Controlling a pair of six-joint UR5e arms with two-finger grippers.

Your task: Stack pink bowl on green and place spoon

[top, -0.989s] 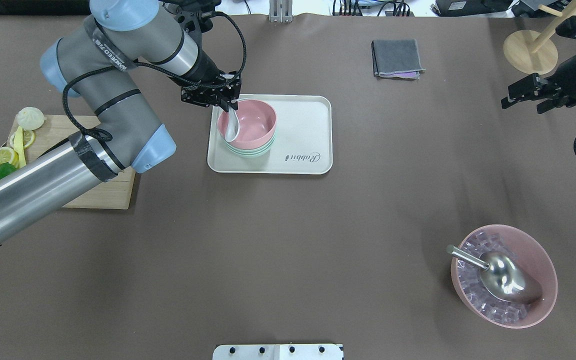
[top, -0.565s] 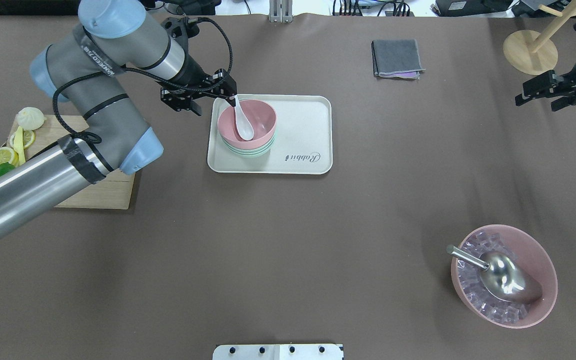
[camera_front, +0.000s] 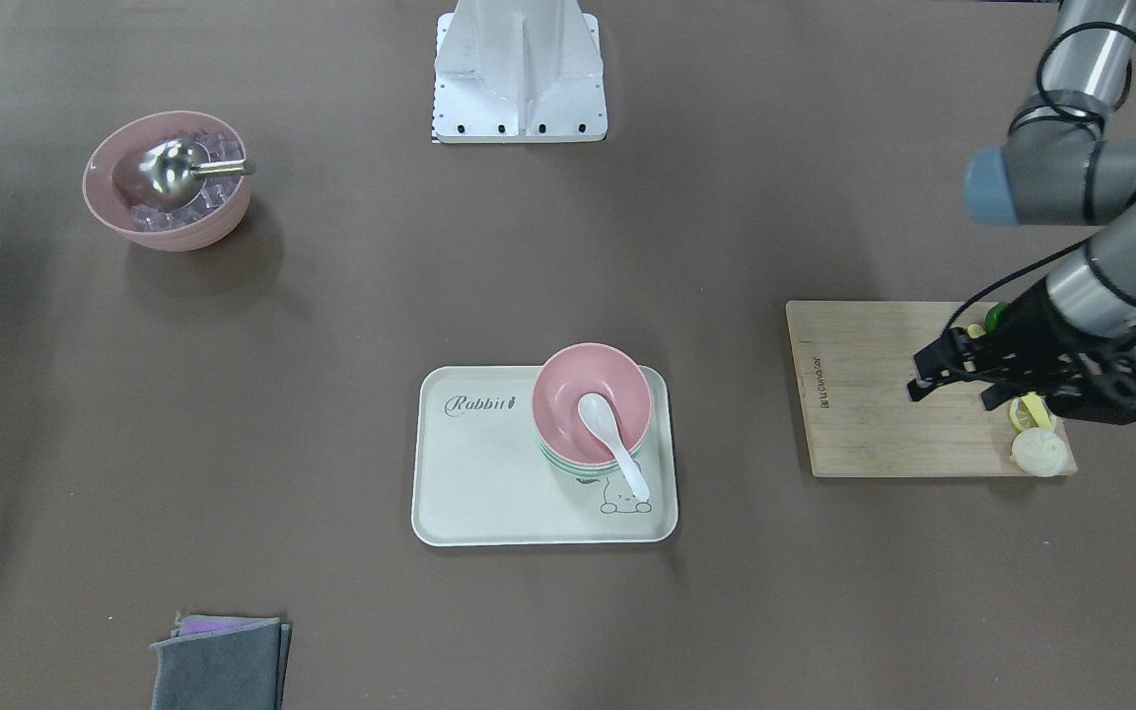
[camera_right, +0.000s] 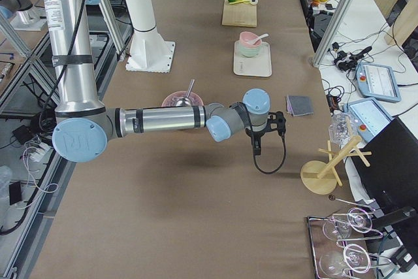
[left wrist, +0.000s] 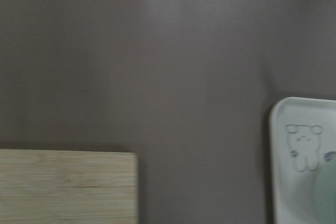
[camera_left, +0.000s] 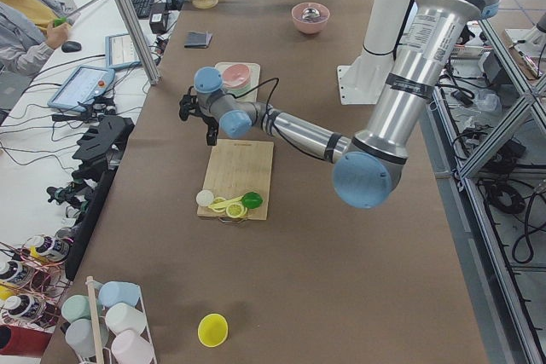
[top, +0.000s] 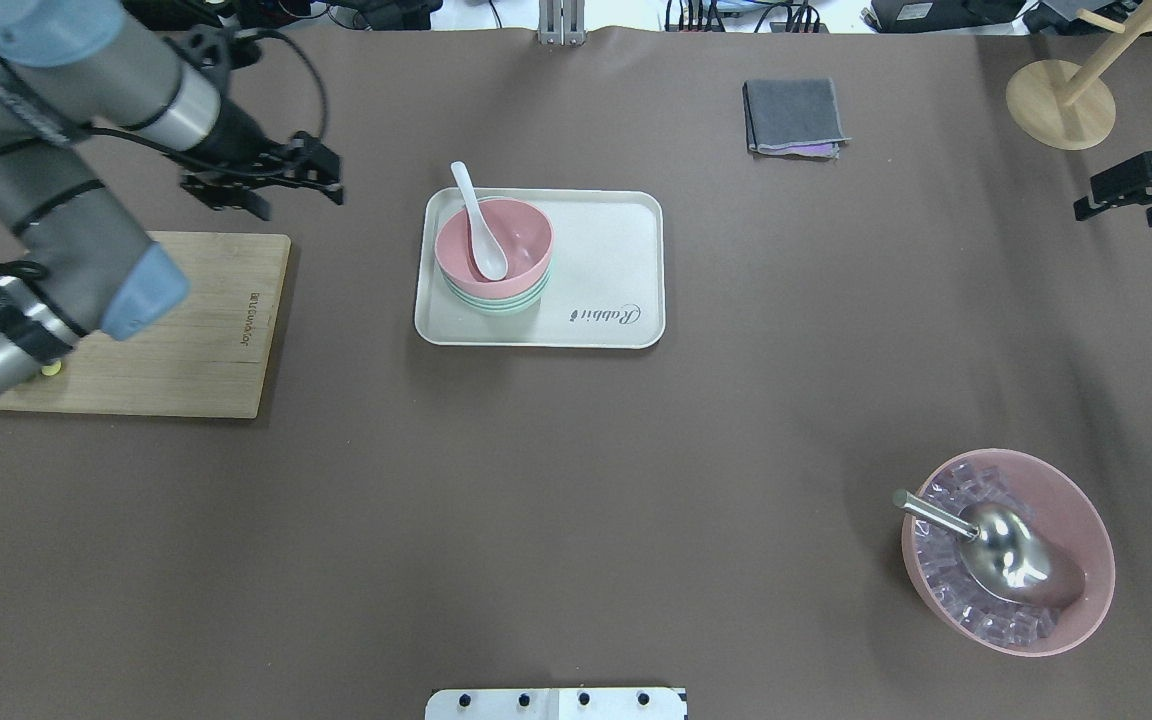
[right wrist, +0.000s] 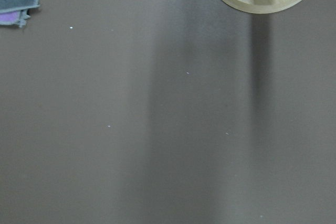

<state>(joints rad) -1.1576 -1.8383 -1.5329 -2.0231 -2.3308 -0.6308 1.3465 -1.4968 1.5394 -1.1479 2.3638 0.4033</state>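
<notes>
Overhead exterior view: where do the bowls sit?

On a cream tray (top: 616, 250) toward the far side of the brown table (top: 576, 450). The pink bowl (top: 521, 235) is nested inside the green bowl (top: 496, 304), which shows only as a thin band beneath it. Both stand at the tray's left end.

And the spoon?

A white spoon (top: 483, 240) rests in the pink bowl. Its scoop lies against the bowl's inside. Its handle leans over the far left rim, pointing away from the robot. Nothing grips it.

What about the grippers?

The left gripper (top: 296, 198) hangs above bare table between a wooden cutting board (top: 186, 330) and the tray, touching neither. Its fingers are spread and empty. The right gripper (top: 1121, 205) is at the far right edge of the table, near a round-based wooden stand (top: 1061, 105). Its fingers also look parted, with nothing between them.

Anything else on the table?

A folded grey cloth (top: 794, 115) lies far back, to the right of the tray. At the near right stands an ice bowl (top: 1086, 510), pink and filled with clear cubes, with a metal scoop (top: 1006, 545) lying in it. The front-facing view adds lemon slices (camera_front: 1027, 412) and a pale bun (camera_front: 1039, 452) on the cutting board, at the end farthest from the tray.
</notes>
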